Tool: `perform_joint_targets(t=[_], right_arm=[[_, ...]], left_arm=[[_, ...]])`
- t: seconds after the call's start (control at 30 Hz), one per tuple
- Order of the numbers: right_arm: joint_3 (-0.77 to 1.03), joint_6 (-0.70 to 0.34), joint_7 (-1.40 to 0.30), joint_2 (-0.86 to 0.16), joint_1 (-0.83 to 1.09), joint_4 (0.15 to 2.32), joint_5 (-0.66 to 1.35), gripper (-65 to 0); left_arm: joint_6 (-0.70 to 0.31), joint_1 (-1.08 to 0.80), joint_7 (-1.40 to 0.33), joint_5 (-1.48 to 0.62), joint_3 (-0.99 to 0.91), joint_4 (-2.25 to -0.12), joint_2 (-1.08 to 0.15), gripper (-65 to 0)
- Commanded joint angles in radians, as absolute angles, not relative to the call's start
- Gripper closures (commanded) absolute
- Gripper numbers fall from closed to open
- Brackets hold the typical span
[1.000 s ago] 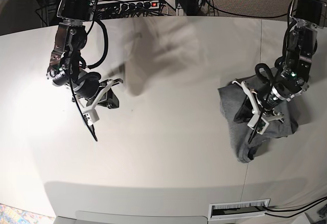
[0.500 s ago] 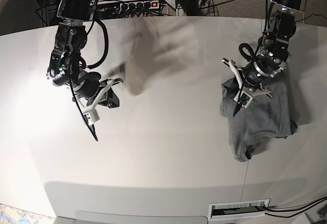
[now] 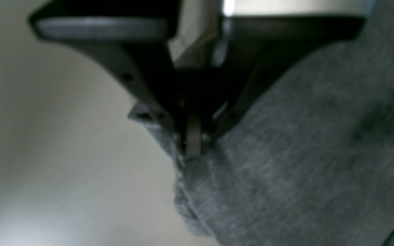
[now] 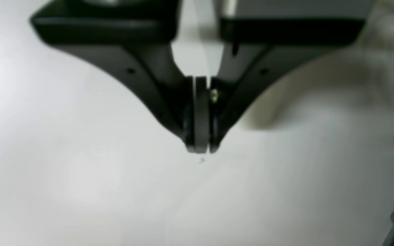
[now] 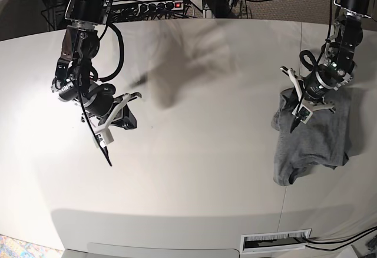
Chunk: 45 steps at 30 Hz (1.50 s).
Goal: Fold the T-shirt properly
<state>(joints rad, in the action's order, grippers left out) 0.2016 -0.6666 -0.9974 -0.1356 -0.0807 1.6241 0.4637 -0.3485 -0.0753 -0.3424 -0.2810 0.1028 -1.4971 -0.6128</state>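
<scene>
The grey T-shirt (image 5: pixel 312 140) lies crumpled in a soft heap on the white table (image 5: pixel 200 169), at the right side of the base view. The left gripper (image 5: pixel 294 122) sits over the shirt's upper left edge. In the left wrist view, its black fingers (image 3: pixel 156 89) are pinched tight on a bit of the grey cloth (image 3: pixel 286 164), with the fold bunched right at the tips.

The right gripper (image 5: pixel 106 146) is far off, at the left side of the base view, well apart from the shirt. Its tips (image 4: pixel 200 136) are pressed together with nothing between them, well above the bare table.
</scene>
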Motion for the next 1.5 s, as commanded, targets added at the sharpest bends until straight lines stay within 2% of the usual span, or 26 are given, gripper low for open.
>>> perform_joint_targets(t=[0.0, 0.17, 0.37, 0.7, 0.87, 1.03, 1.27, 1.47], right_arm=[[0.204, -0.669, -0.990, -0.144, -0.102, 1.651, 0.482, 0.0], [0.204, -0.668, -1.004, -0.144, -0.102, 1.659, 0.482, 0.0], [0.204, -0.667, -1.067, -0.147, -0.099, 1.670, 0.486, 0.0], [0.205, -0.665, -1.139, -0.173, -0.011, 1.840, 0.531, 0.0], [0.219, -0.665, -1.132, -0.186, 0.134, 1.959, 0.531, 0.0], [0.266, -0.665, -1.113, -0.186, 0.269, 2.072, 0.531, 0.0], [0.319, -0.665, -1.092, -0.186, 0.432, 2.150, 0.531, 0.0], [0.329, -0.665, -1.104, -0.186, 0.587, 2.162, 0.530, 0.0]], left_arm=[[-0.342, -0.072, -0.357, -0.277, 0.096, -1.503, -0.637, 0.0], [-0.341, -0.072, -0.363, -0.323, 0.095, -1.526, -0.646, 0.0], [-0.334, -0.072, -0.482, -0.330, 0.095, -1.675, -0.646, 0.0], [-0.232, -0.112, -0.640, -0.397, 0.093, -1.930, -0.649, 0.0], [-0.228, -0.252, -0.665, -0.394, 0.041, -2.051, -0.648, 0.0], [-0.228, -0.438, -0.662, -0.395, -0.098, -2.147, -0.648, 0.0], [-0.230, -0.680, -0.620, -0.459, -0.309, -2.152, -0.629, 0.0], [-0.289, -0.844, -0.621, -0.525, -0.435, -2.152, -0.559, 0.0]])
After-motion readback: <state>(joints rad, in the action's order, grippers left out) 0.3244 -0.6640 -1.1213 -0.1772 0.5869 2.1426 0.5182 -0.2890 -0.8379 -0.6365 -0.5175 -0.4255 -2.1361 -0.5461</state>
